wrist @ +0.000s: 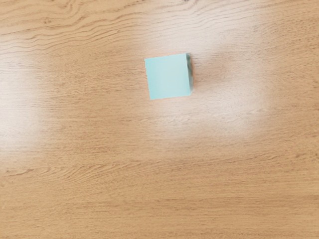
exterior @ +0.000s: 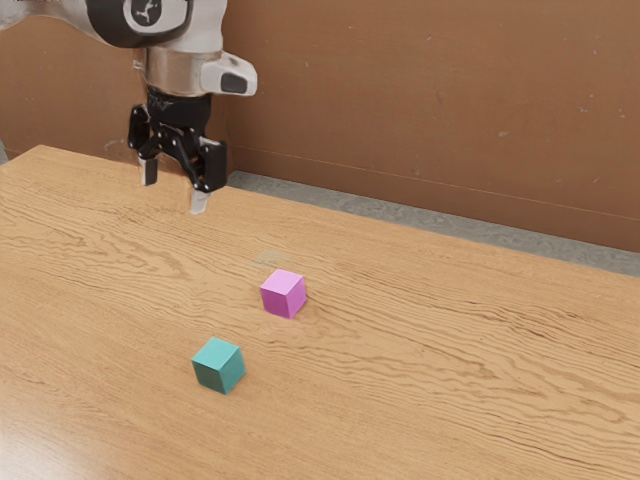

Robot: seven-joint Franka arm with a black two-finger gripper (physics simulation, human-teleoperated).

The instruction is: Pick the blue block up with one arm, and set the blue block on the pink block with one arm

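Gripper hangs high, jaws apart, nothing held. We'd say the reach goes toward five o'clock in the exterior view: the blue block sits on the table, pink block near its one o'clock.

The white and dark-grey arm comes in from the exterior view's upper left corner. Its last link bends down into a short silver-grey wrist. A small white housing with a dark face juts from the wrist toward the exterior view's right. Below the wrist hangs the black two-finger end effector, pointing straight down and held in the air. Its two fingers are spread wide apart, each ending in a light-coloured tip. The finger nearer the exterior view's right sits a little lower in that view than the other.
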